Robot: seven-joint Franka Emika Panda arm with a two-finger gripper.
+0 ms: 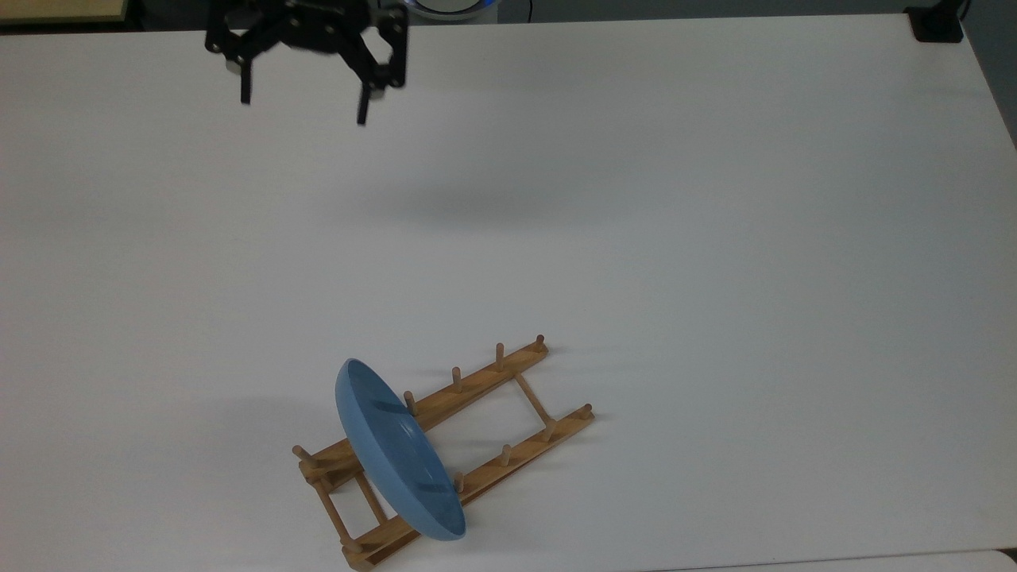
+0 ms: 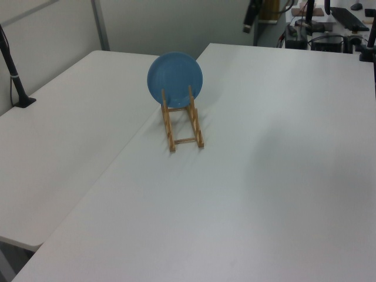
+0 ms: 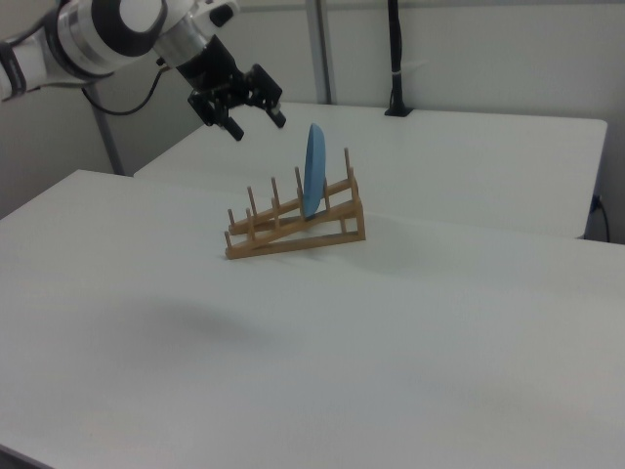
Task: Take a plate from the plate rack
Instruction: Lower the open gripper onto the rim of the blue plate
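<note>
One blue plate [image 1: 395,453] stands on edge in the plate rack [image 1: 477,425], slotted between pegs near the end of the rack that lies toward the top view's lower left. In the right view the plate [image 3: 313,183] is close to upright, seen almost edge-on, and sits at the raised end of the rack [image 3: 293,225], which slopes down toward the right view's left. In the left view the plate [image 2: 174,78] shows its round face, with the two wooden rails of the rack [image 2: 183,124] running toward the camera in front of it.

The rack rests on a white table [image 1: 675,238]; a second white table [image 2: 64,147] adjoins it on the left view's left.

The gripper [image 1: 303,102] hangs in the air near the top view's upper left edge, well apart from the plate and rack. Its two black fingers are spread wide with nothing between them, tips pointing downward in the top view. In the right view the gripper [image 3: 256,122] hovers above the table, up and to the right view's left of the plate, at the end of the white and black arm [image 3: 107,34] that reaches in from the right view's upper left corner. A soft shadow lies on the table below it in the top view
</note>
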